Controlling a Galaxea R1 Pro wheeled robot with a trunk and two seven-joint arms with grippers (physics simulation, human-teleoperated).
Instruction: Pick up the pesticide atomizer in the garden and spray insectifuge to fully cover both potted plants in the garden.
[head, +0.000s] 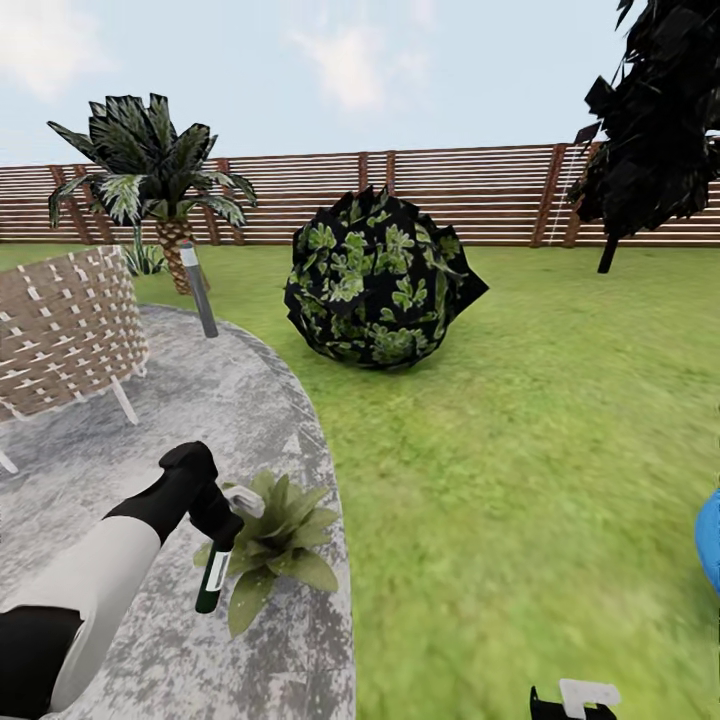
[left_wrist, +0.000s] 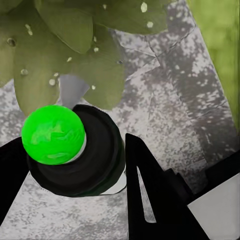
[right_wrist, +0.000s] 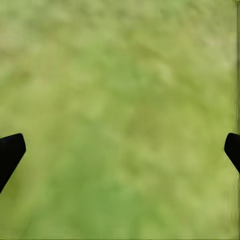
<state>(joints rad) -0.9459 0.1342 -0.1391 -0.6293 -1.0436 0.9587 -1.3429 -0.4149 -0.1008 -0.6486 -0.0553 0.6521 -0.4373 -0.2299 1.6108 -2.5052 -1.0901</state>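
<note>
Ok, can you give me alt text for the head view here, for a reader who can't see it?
The left gripper holds the pesticide atomizer beside a potted plant at the edge of a grey paved patio. Behind lie green lawn, a round dark bush, a wicker chair, a palm and a wooden fence.

Left hand (left_wrist: 80, 175): black fingers (left_wrist: 150, 195) on either side of the atomizer (left_wrist: 82, 162), gripping it. Bright green ball on its dark round top. Beyond it, plant (left_wrist: 65, 45) leaves flecked with pale droplets, over mottled grey paving (left_wrist: 170, 100); grass (left_wrist: 220, 40) at the edge
</note>
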